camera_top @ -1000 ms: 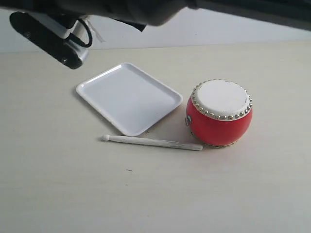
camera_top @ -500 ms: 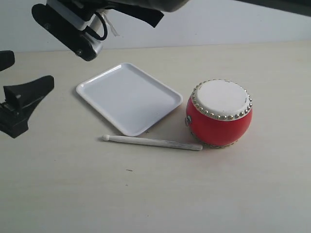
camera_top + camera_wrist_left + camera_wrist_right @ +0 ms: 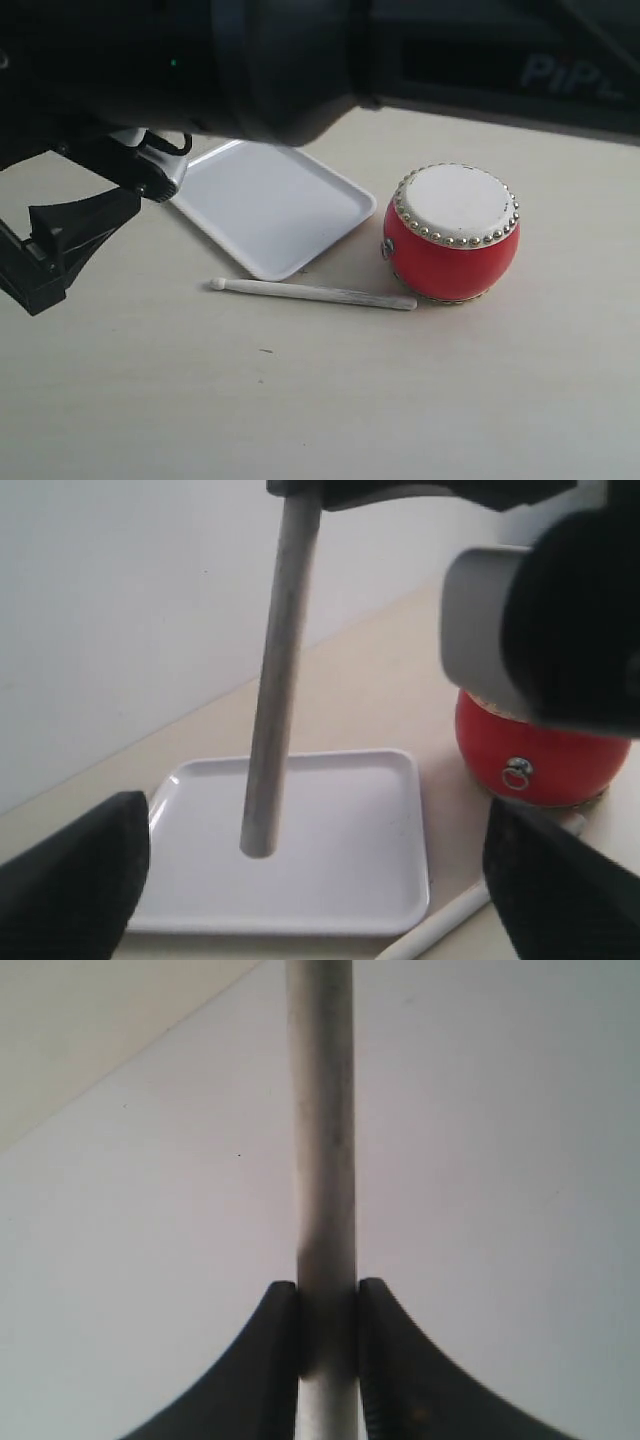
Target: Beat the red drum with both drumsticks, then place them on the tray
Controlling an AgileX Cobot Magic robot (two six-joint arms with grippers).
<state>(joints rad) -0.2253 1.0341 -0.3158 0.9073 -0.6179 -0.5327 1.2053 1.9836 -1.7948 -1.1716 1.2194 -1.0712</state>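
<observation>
The red drum [image 3: 452, 240] with its white skin stands upright on the table, right of the white tray [image 3: 280, 215]. One drumstick [image 3: 315, 292] lies on the table just in front of the tray, its end touching the drum's base. My right gripper [image 3: 328, 1330] is shut on the other drumstick [image 3: 322, 1110], which hangs upright over the tray [image 3: 350, 810] in the left wrist view as the held drumstick [image 3: 278, 680]. My left gripper [image 3: 315, 900] is open and empty, facing the tray, with the drum [image 3: 540, 765] beyond. One left finger [image 3: 85, 222] shows left of the tray.
The right arm [image 3: 300, 60] fills the top of the exterior view as a dark blurred mass and covers the tray's far corner. Pale bare tabletop [image 3: 300, 400] lies in front of the drum and the lying stick. A white wall [image 3: 120, 600] stands behind the table.
The left gripper has come into view from the left with its jaws apart. The right arm has dropped lower over the tray. Drum, tray and lying stick have not moved.
</observation>
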